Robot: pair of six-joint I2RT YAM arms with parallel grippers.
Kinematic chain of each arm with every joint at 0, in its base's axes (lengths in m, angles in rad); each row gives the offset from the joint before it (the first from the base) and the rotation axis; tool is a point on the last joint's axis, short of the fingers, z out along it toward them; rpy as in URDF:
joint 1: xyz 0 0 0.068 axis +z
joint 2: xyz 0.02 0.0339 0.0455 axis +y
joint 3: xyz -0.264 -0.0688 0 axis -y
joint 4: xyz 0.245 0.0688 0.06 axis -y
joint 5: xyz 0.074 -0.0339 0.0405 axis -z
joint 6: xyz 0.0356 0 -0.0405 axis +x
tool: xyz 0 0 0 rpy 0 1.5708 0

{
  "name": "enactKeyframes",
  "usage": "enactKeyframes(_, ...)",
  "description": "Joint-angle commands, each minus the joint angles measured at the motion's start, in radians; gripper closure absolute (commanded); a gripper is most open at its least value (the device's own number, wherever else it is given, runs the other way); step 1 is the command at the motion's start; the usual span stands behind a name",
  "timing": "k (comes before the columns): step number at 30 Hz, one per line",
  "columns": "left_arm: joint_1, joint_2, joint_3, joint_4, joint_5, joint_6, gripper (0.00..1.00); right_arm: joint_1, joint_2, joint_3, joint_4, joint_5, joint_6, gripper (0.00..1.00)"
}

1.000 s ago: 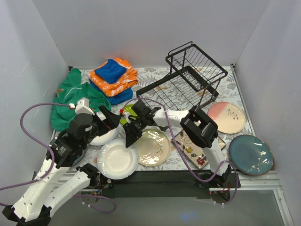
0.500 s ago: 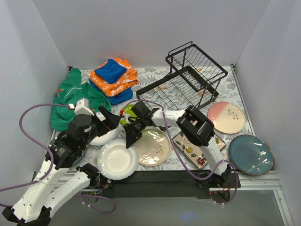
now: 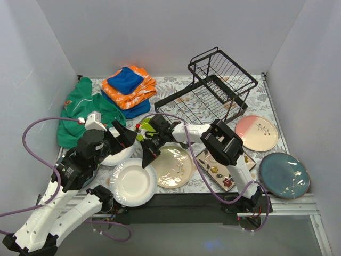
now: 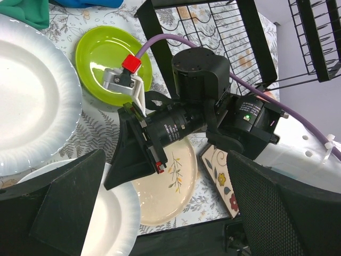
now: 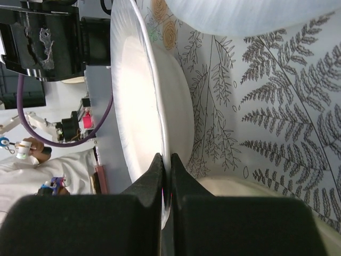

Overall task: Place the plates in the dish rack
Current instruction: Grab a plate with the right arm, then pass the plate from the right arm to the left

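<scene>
The near white plate (image 3: 128, 184), well apart from the dish rack (image 3: 213, 88), is pinched at its rim by the closed fingers of the right gripper (image 5: 165, 170), presumably for lifting, while the left gripper (image 3: 123, 136) is held wide open and empty.

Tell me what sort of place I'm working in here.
Probably a lab test cell staged as a kitchen, not a real one: plain grey walls box in a fern-print cloth holding a dish rack and loose plates.

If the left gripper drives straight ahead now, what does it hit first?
Likely the right arm's wrist, which sits dead centre in the left wrist view; how far off it is remains unclear.
</scene>
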Motion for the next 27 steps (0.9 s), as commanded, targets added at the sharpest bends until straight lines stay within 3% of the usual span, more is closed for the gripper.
enactKeyframes(1, -0.005, -0.008, -0.004, 0.007, 0.001, 0.022, 0.04, -0.054, -0.095, -0.038, 0.024, -0.019, -0.050, 0.99)
enactKeyframes(18, -0.005, -0.018, 0.020, 0.103, 0.111, 0.090, 0.06, -0.195, -0.328, -0.097, 0.039, -0.225, -0.060, 0.99)
enactKeyframes(27, -0.005, -0.043, 0.016, 0.198, 0.191, 0.119, 0.05, -0.304, -0.495, -0.098, -0.077, -0.231, -0.154, 0.99)
